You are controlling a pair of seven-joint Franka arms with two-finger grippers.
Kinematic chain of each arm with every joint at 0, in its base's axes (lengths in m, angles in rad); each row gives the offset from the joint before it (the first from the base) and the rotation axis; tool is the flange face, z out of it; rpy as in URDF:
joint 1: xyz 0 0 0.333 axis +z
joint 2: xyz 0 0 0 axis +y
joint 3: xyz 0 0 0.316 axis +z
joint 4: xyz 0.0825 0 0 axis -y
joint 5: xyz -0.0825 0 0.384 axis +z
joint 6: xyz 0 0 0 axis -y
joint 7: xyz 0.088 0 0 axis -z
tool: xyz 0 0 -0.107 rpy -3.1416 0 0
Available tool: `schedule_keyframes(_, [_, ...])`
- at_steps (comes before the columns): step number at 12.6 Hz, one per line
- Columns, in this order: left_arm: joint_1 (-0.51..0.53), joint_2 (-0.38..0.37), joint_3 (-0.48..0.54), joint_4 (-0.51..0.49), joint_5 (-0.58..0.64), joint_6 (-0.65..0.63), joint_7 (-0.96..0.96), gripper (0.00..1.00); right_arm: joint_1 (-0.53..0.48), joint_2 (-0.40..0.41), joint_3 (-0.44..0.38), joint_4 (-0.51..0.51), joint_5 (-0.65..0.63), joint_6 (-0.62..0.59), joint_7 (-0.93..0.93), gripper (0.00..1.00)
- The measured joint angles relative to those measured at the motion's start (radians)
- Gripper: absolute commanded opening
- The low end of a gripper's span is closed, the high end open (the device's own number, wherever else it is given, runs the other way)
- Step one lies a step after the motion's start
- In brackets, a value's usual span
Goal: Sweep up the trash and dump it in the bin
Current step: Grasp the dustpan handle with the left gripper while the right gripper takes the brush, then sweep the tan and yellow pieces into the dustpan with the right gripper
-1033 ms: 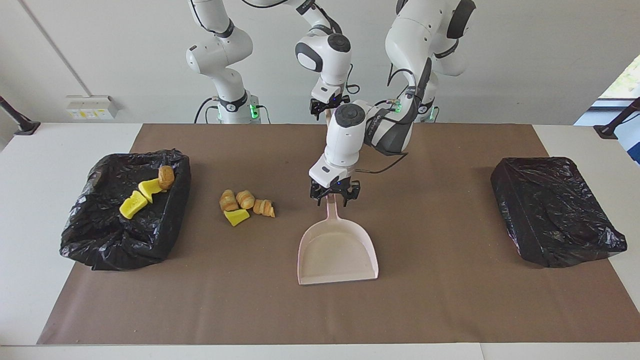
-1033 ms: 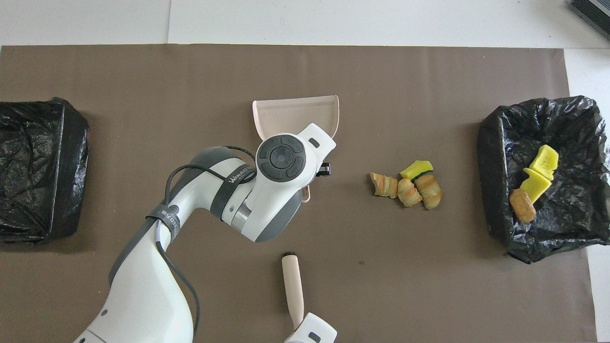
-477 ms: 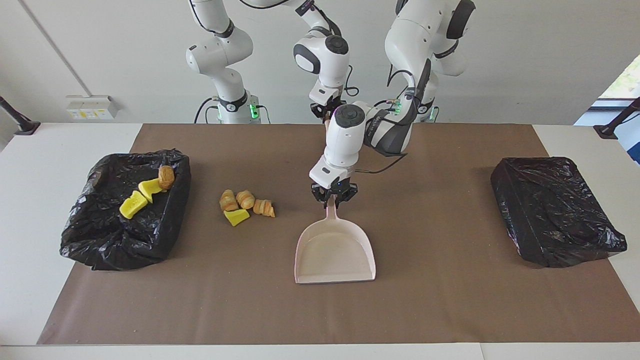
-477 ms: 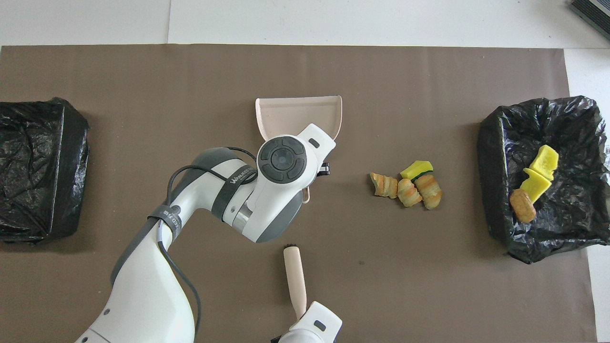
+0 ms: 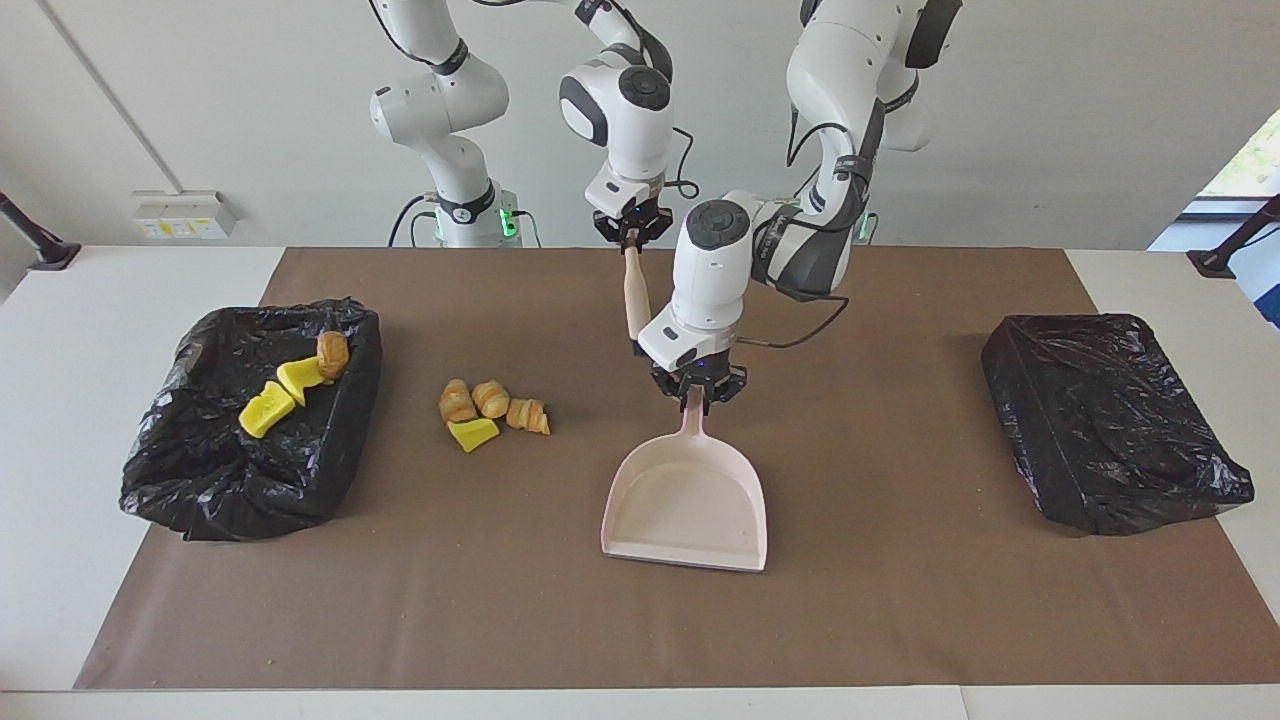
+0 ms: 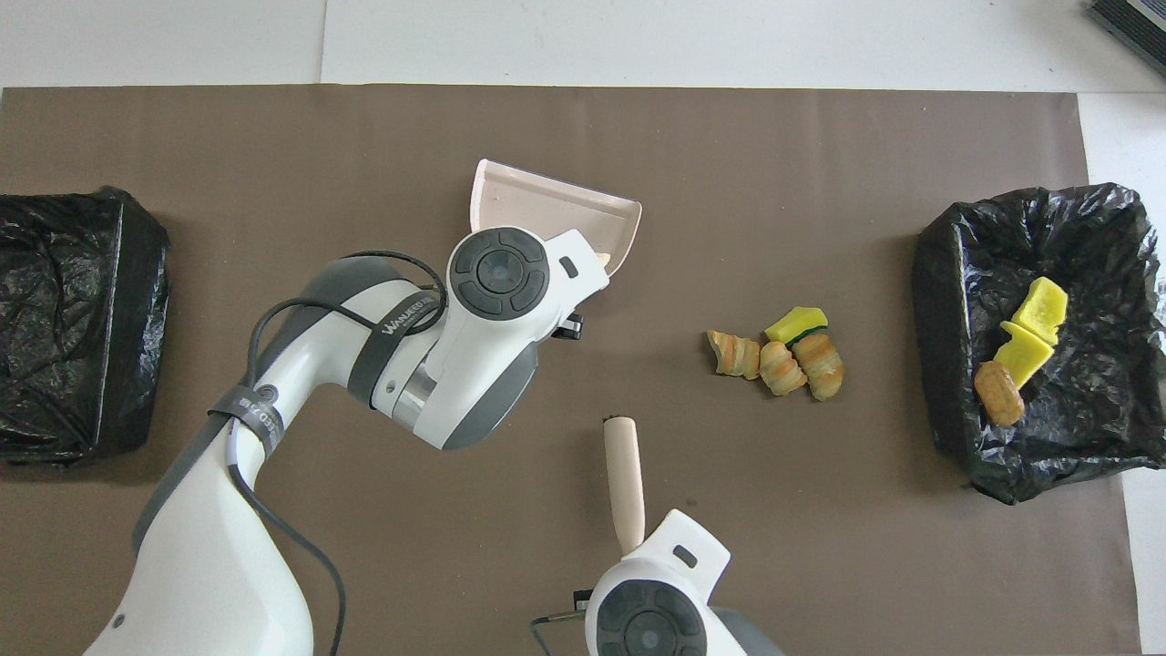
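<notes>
Loose trash [image 5: 490,402] [image 6: 780,357], three striped croissant pieces and a yellow wedge, lies on the brown mat between the dustpan and the bin [image 5: 200,500] [image 6: 1093,446] at the right arm's end. That black-lined bin holds two yellow wedges [image 5: 268,410] and a brown bun [image 5: 332,353]. My left gripper [image 5: 697,393] is shut on the handle of the pale pink dustpan [image 5: 685,500] [image 6: 547,202], whose mouth faces away from the robots. My right gripper [image 5: 630,232] is shut on the top of the beige-handled brush [image 5: 634,295] [image 6: 624,478], which hangs beside the left wrist.
A second black-lined bin [image 5: 1110,420] [image 6: 64,319] sits at the left arm's end of the table. The brown mat [image 5: 900,620] covers most of the white table. The left arm's wrist hides the dustpan handle in the overhead view.
Both grippers have shut, the left on the dustpan handle, the right on the brush. The brush has risen off the mat. The dustpan has turned and shifted toward the left arm's end.
</notes>
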Motion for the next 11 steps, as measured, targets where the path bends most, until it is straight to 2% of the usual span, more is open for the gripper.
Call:
schedule_keyframes(2, [0.038,-0.035,0.002,0.000,0.000,-0.088,0.248,0.00,-0.047,-0.051,-0.001,-0.002,0.000,-0.084,-0.051,0.00])
schedule_keyframes(6, [0.078,-0.053,0.002,-0.003,0.001,-0.163,0.745,0.00,-0.074,-0.069,-0.001,-0.005,-0.002,-0.104,-0.070,0.00])
schedule_keyframes(9, [0.078,-0.054,-0.002,-0.016,0.001,-0.169,0.936,0.00,-0.112,-0.074,-0.001,-0.006,-0.023,-0.142,-0.121,0.00])
schedule_keyframes(11, [0.078,-0.058,-0.005,-0.036,0.001,-0.167,1.051,0.00,-0.182,-0.103,-0.001,-0.007,-0.040,-0.205,-0.214,0.00])
